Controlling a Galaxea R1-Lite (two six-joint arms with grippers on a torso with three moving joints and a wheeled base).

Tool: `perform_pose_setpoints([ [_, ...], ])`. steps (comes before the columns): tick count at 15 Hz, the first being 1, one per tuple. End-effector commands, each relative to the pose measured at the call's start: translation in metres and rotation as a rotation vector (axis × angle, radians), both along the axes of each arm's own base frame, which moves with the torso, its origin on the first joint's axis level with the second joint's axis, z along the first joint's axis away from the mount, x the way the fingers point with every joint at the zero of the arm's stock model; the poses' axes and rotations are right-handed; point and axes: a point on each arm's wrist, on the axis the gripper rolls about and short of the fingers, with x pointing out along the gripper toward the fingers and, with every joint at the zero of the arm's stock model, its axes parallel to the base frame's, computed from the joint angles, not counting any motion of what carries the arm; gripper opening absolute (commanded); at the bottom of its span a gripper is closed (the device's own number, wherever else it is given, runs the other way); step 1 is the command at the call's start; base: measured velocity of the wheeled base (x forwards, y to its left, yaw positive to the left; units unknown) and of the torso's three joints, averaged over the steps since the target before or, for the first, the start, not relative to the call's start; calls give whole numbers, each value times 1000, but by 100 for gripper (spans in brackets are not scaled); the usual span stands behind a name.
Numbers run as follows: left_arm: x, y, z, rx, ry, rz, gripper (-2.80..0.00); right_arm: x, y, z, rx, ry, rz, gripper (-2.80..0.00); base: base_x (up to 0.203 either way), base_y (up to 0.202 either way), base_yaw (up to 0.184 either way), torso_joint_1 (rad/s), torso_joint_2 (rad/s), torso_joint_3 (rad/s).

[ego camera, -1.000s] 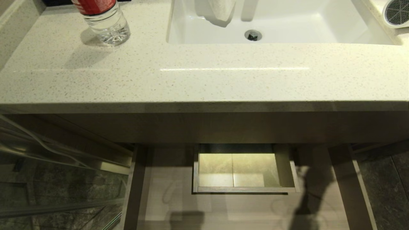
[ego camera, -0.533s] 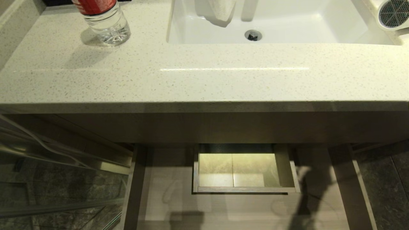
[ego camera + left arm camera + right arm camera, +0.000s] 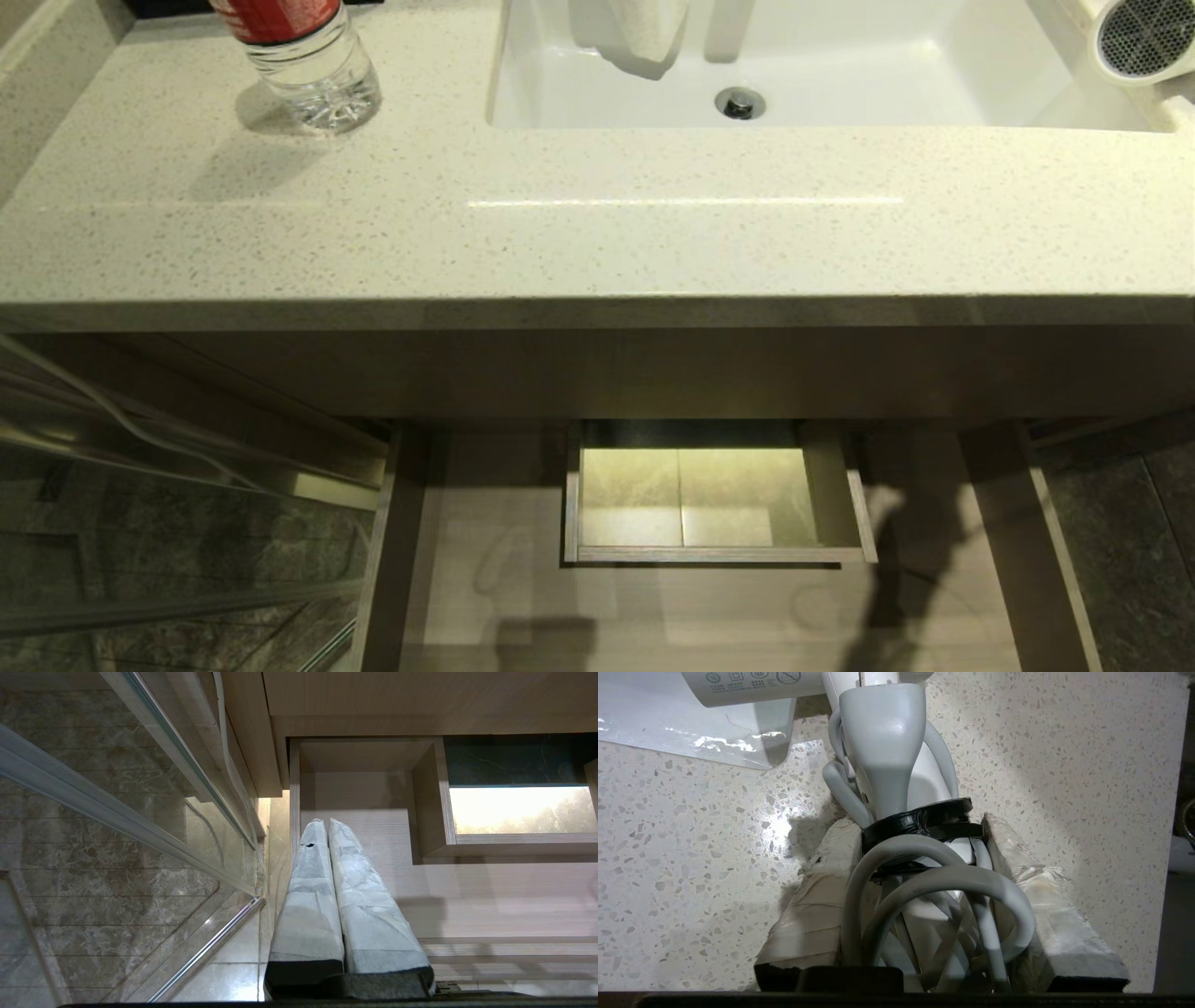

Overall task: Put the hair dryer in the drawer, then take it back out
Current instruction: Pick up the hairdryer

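The white hair dryer point(image 3: 1144, 37) shows its round grey mesh grille at the far right, over the right rim of the sink. In the right wrist view my right gripper point(image 3: 917, 828) is shut on the hair dryer's handle point(image 3: 887, 742), where the looped white cord is bound with black tape, above the speckled counter. The gripper itself is outside the head view. The drawer point(image 3: 523, 579) stands pulled out below the counter, its floor bare around the boxed cut-out point(image 3: 714, 495). My left gripper point(image 3: 322, 822) hangs shut and empty over the drawer's point(image 3: 467, 891) left end.
A clear red-labelled bottle point(image 3: 303, 56) stands at the counter's point(image 3: 597, 224) far left. The white sink point(image 3: 840, 75) has a faucet reaching over it. A glass shower door point(image 3: 140, 523) runs beside the drawer's left wall.
The hair dryer's grille has shifted a little to the left at the sink's right rim. Its shadow on the drawer floor has shifted slightly. The left arm has not moved.
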Motion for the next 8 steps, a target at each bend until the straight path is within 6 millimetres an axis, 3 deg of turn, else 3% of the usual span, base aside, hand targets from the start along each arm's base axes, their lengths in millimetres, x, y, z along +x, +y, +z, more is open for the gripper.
perform_pose_setpoints([
  [1,0,0,0,0,-1,1,-280,-4,3,1,-5,-6,2,-280,0,0,0,0,0,0],
  [8,0,0,0,0,-1,1,-280,-23,17,13,-54,-77,15,-280,0,0,0,0,0,0],
])
